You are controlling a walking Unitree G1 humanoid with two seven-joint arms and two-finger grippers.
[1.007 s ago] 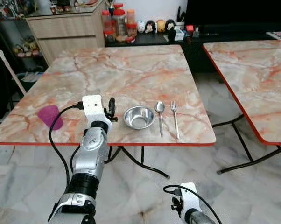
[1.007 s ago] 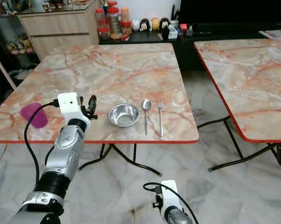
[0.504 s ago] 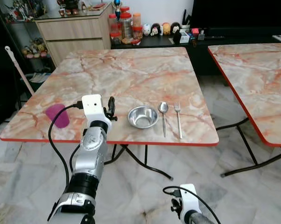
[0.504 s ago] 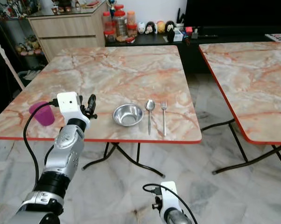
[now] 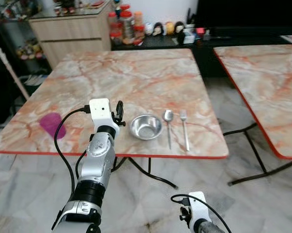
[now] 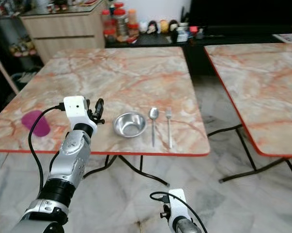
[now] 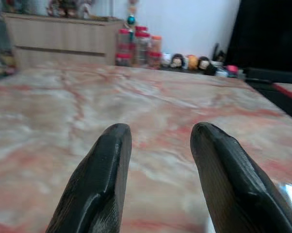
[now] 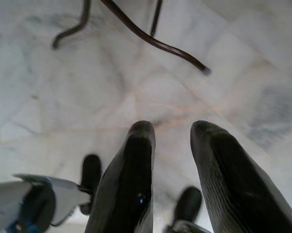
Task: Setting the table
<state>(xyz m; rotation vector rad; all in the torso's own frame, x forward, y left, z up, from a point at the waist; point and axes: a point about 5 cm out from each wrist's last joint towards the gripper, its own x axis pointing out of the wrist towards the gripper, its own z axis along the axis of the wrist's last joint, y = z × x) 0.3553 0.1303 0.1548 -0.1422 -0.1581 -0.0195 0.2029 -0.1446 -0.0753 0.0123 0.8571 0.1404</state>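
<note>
Steel bowl sits partly cut off in the wrist view beside the left claw, fingers apart, empty.

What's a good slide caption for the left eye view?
Left gripper raised over marble table beside steel bowl, spoon, fork; purple cup waits.

A home dining area is indicated by marble-patterned tables, a wooden sideboard, condiment jars and figurines beyond the left gripper.
</note>
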